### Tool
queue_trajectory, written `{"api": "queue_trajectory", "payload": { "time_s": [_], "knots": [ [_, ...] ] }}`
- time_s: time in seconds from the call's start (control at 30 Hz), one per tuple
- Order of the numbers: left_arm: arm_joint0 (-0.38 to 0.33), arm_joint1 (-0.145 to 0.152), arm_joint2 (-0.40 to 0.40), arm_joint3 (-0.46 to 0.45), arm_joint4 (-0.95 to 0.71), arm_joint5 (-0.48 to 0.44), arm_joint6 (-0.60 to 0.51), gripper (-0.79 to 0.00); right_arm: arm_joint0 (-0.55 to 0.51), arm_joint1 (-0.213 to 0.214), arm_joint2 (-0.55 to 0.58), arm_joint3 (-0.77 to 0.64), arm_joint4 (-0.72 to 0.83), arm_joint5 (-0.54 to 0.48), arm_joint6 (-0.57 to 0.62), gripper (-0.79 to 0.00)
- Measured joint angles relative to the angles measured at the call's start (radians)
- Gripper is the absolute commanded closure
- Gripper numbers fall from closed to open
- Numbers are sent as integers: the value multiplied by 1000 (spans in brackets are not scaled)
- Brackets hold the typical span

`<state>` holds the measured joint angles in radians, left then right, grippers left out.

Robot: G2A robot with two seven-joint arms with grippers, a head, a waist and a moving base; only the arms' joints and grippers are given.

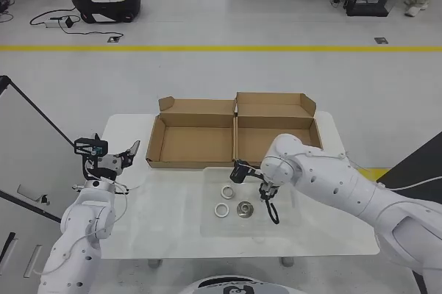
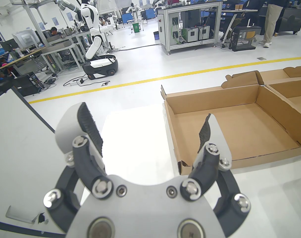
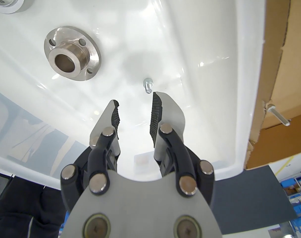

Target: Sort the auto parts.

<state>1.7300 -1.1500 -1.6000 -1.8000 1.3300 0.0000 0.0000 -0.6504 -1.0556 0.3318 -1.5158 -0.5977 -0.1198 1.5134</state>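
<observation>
- Auto parts (image 1: 226, 192) all sit on the white desk (image 1: 132, 235), which takes up the middle of the top view.
- Two cardboard boxes sit side by side at the desk's upper edge, left box (image 1: 195, 145) and right box (image 1: 265, 132). Both have their flaps up; the left one's floor is bare, and a bolt lies in the right one.
- White glossy tray (image 1: 235, 228) is just below the boxes, centre frame.
- Left tool (image 2: 146, 111) hangs at centre left over the desk edge, near the left box, fingers wide apart and holding nothing.
- Right tool (image 3: 135, 99) is low over the tray, fingers apart, nothing between them.
- Flanged metal hub (image 1: 244, 210) stands in the tray, collar up, lower left of the right tool.
- Two metal rings (image 1: 221, 210) lie flat just left of the hub.
- Tiny bolt (image 3: 148, 85) lies on the tray right off the right tool's fingertips.
</observation>
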Motion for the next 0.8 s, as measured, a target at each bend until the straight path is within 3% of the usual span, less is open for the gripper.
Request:
{"api": "queue_trajectory", "payload": {
  "time_s": [0.37, 0.8],
  "knots": [
    [0, 0, 0, 0, 0, 0, 0, -785, -9, -26, -7, 54, -14, -18, -21, -274],
    [0, 0, 0, 0, 0, 0, 0, -785, -26, -39, 5, 80, -32, -26, -26, -203]
  ]
}}
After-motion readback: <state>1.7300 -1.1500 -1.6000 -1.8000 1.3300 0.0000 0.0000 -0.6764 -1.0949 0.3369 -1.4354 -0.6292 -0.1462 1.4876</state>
